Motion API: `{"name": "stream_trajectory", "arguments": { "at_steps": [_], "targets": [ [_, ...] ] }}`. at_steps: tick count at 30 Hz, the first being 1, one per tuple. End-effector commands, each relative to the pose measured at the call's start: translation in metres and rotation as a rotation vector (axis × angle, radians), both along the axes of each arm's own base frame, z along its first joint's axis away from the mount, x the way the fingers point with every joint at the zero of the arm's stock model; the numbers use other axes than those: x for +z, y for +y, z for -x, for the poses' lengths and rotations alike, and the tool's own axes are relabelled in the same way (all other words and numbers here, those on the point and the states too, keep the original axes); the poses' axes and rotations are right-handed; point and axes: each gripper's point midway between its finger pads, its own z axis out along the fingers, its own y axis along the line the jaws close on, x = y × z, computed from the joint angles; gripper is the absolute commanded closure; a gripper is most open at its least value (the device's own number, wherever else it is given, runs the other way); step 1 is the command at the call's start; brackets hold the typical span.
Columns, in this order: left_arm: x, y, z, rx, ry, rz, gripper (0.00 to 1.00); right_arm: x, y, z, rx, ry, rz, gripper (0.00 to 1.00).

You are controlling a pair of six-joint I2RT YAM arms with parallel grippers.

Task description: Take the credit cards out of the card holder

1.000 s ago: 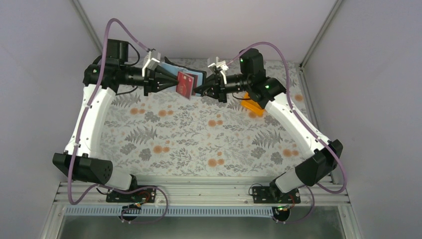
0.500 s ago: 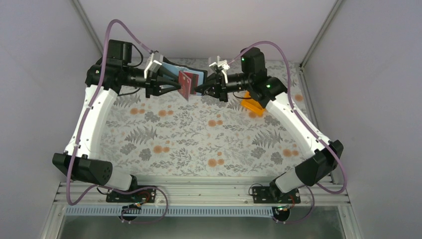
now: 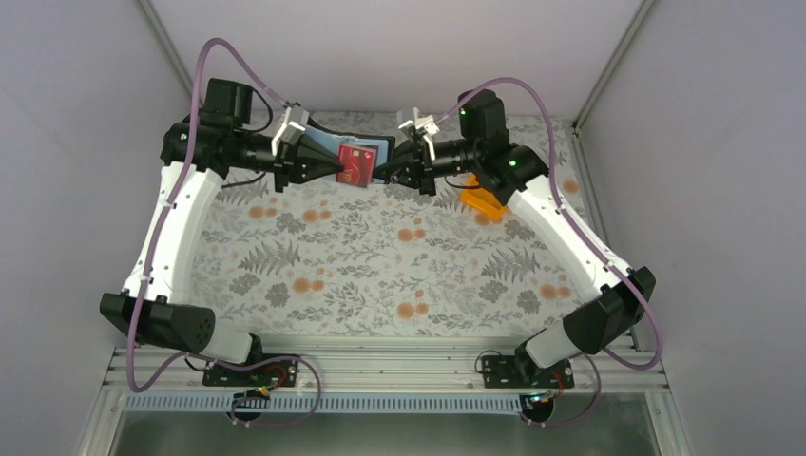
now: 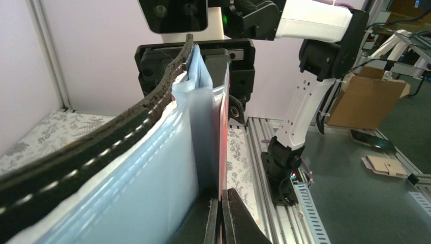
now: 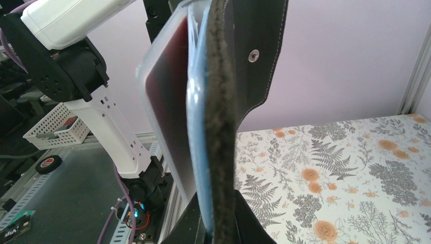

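Note:
The card holder [image 3: 378,145], a black wallet with grey-blue inner pockets, is held in the air at the back of the table. My right gripper [image 3: 386,172] is shut on its edge; the right wrist view shows the black edge [image 5: 224,127] between the fingers and the clasp tab [image 5: 260,56] above. My left gripper [image 3: 335,168] is shut on a red credit card [image 3: 357,163]. In the left wrist view the card's thin edge [image 4: 222,137] stands between the shut fingers, against the blue pocket [image 4: 152,173]. The card's red face [image 5: 167,96] lies along the wallet's inner side.
An orange plastic bin [image 3: 481,202] sits on the floral table cover [image 3: 380,266] just under the right arm's wrist. White walls enclose the back and sides. The aluminium rail [image 3: 380,366] with both arm bases runs along the near edge.
My left wrist has rolled, so the red card has turned from hanging edge-down to facing more upward, close beside the wallet. The right gripper and wallet have barely moved.

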Motion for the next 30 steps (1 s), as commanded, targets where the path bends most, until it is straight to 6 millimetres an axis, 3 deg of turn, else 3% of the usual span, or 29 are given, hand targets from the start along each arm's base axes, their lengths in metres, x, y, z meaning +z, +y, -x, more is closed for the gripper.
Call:
{"name": "stream_trajectory", "arguments": {
  "at_steps": [1, 8, 16, 27, 30],
  "targets": [
    [0.015, 0.006, 0.017, -0.042, -0.046, 0.053, 0.98, 0.010, -0.005, -0.006, -0.014, -0.050, -0.016, 0.96],
    [0.014, 0.026, -0.001, 0.058, -0.038, 0.038, 0.98, 0.003, -0.015, -0.014, -0.038, -0.046, -0.002, 0.96],
    [0.008, 0.031, -0.007, 0.099, -0.055, 0.001, 0.98, 0.002, -0.016, -0.012, -0.027, -0.046, 0.008, 0.96],
    [0.010, 0.027, -0.014, 0.111, -0.021, 0.005, 0.98, 0.000, -0.012, -0.012, 0.016, -0.018, 0.000, 0.96],
    [0.008, 0.021, -0.029, 0.160, 0.005, -0.024, 0.97, -0.005, -0.008, -0.016, 0.024, 0.008, 0.002, 0.93]
  ]
}}
